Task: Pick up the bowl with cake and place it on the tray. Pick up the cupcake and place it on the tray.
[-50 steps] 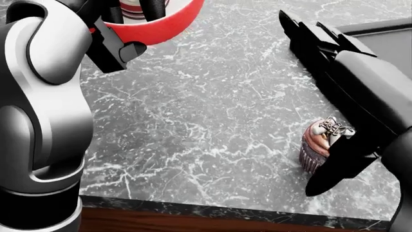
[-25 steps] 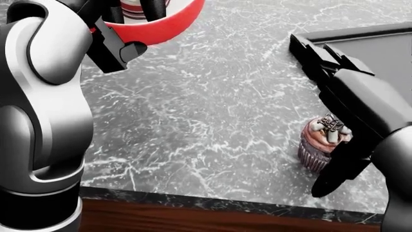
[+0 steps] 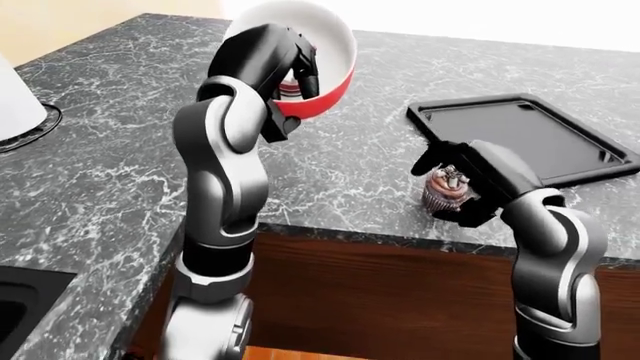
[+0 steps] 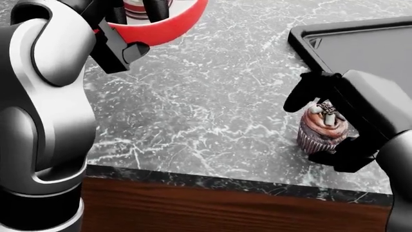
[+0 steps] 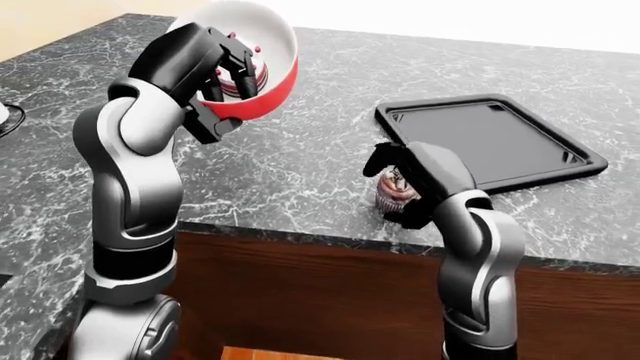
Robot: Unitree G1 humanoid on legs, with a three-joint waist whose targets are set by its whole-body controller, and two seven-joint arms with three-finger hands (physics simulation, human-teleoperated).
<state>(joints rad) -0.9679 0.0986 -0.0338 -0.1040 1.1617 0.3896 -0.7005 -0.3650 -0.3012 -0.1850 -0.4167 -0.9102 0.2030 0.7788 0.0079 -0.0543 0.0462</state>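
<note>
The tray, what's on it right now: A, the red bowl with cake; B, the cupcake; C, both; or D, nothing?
D: the tray is bare; the left hand holds the red bowl above the counter, and the cupcake stands on the counter between the right hand fingers.

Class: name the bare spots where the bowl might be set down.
The tray is bare throughout. The counter between red bowl and cupcake is free. Crowded: around the cupcake, where the right hand stands.
</note>
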